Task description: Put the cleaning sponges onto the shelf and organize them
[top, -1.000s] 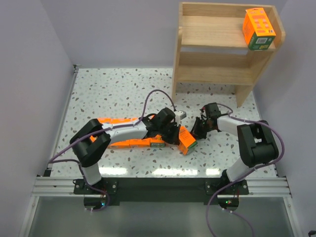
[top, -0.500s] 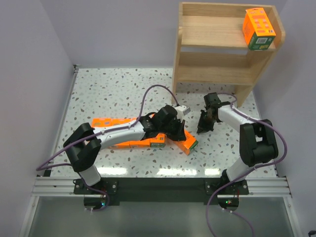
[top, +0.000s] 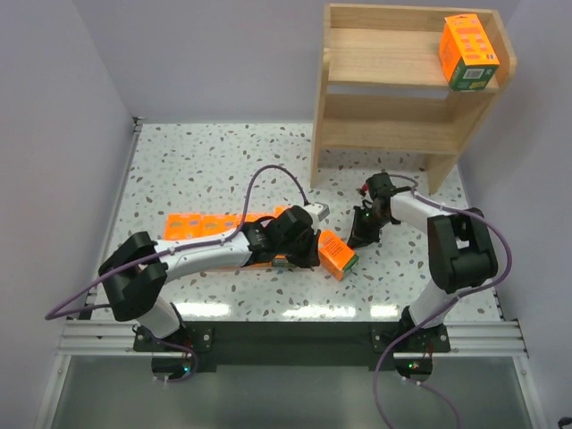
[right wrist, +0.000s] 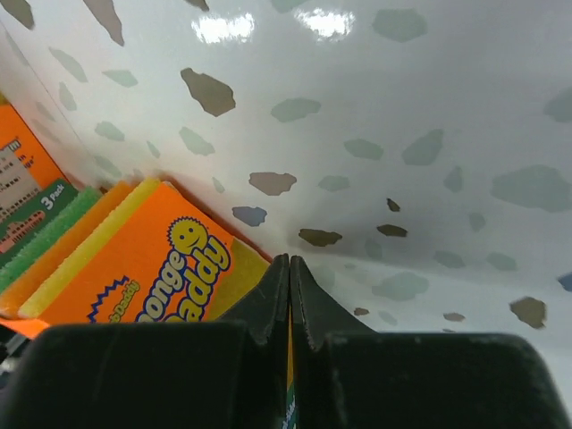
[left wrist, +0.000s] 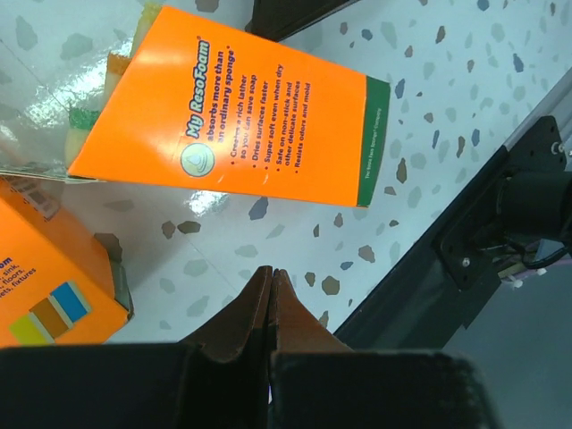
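An orange sponge pack with a green band (top: 336,255) lies on the table between my grippers. It fills the top of the left wrist view (left wrist: 250,116) and shows at the lower left of the right wrist view (right wrist: 134,268). More orange packs (top: 204,222) lie in a row to the left, partly hidden under my left arm; one shows in the left wrist view (left wrist: 45,295). Another pack (top: 467,49) stands on the top tier of the wooden shelf (top: 384,134). My left gripper (top: 306,250) (left wrist: 271,273) is shut and empty beside the pack. My right gripper (top: 360,234) (right wrist: 289,259) is shut at the pack's right side.
The shelf stands at the far right of the speckled table (top: 206,161), close to the right wall. The table's dark front rail (left wrist: 509,214) is near the left gripper. The left arm's cable (top: 268,174) loops above the packs.
My left arm has drawn back to the left and risen beside the banded pack. My right gripper moved up, then came back down to the pack's right side. The pack shifted slightly.
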Available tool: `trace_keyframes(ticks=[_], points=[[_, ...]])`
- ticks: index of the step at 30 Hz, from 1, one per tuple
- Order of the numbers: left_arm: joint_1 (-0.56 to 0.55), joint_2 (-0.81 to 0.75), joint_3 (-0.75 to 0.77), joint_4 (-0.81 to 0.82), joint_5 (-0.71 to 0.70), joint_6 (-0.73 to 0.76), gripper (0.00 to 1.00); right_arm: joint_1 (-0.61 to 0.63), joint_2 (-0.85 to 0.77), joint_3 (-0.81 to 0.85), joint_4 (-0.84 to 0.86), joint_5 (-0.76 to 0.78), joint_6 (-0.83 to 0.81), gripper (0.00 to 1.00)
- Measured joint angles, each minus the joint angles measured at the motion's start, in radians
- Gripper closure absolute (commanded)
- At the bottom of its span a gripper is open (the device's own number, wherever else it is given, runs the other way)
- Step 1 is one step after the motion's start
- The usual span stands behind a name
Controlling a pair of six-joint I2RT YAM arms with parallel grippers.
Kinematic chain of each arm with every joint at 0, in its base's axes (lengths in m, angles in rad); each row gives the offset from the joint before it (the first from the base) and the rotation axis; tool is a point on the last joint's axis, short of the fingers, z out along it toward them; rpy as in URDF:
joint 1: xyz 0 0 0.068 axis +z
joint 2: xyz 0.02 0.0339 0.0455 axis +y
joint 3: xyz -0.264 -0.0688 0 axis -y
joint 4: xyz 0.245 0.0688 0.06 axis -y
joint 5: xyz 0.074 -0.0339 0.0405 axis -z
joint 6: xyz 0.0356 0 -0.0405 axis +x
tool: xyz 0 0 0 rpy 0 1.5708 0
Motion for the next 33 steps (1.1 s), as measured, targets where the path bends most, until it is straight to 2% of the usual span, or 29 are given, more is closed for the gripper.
trace_keyframes(ticks=[9,14,18,19,22,26,33], points=[[0.000,0.111,0.018,0.010,-0.037,0.006,1.00,0.000,0.086,-0.038,0.065,-0.195,-0.006,1.00],[0.000,0.130,0.092,0.006,-0.046,0.017,1.00,-0.002,0.124,-0.045,0.077,-0.288,-0.003,1.00],[0.000,0.139,0.151,-0.039,-0.045,0.026,1.00,-0.018,0.136,-0.044,0.069,-0.301,0.001,1.00],[0.000,0.143,0.164,-0.047,-0.045,0.027,1.00,-0.018,0.135,-0.039,0.058,-0.285,0.005,1.00],[0.000,0.164,0.204,-0.058,-0.037,0.029,1.00,-0.018,0.124,-0.005,0.000,-0.193,0.023,0.91],[0.000,0.220,0.247,0.003,-0.025,0.029,1.00,-0.002,0.117,0.080,-0.107,0.002,0.031,0.72],[0.000,0.281,0.257,0.037,-0.003,0.029,1.00,0.027,0.137,0.167,-0.222,0.339,-0.003,0.64]])
